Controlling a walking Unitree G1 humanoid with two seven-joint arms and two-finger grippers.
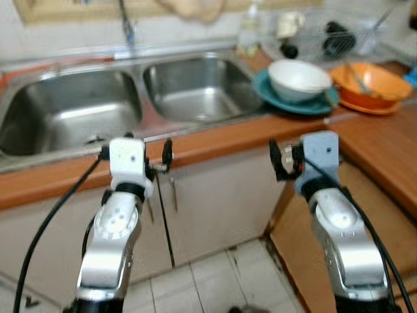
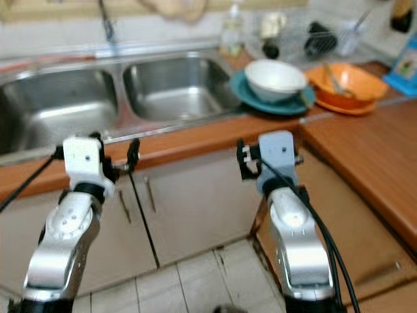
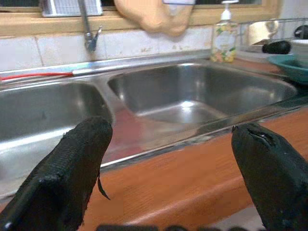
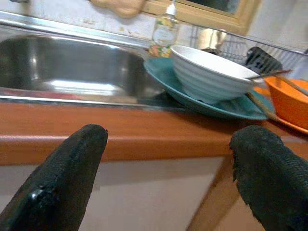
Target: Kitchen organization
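While you face the double sink (image 1: 124, 107), both arms are raised in front of the wooden counter edge (image 1: 221, 140). Your left gripper (image 3: 168, 168) is spread wide and holds nothing, level with the counter before the sink. Your right gripper (image 4: 168, 168) is likewise spread wide and empty. Note the white bowl (image 1: 298, 79) resting on the teal plate (image 1: 273, 93), just right of the sink. Beside it sits the orange bowl (image 1: 371, 83).
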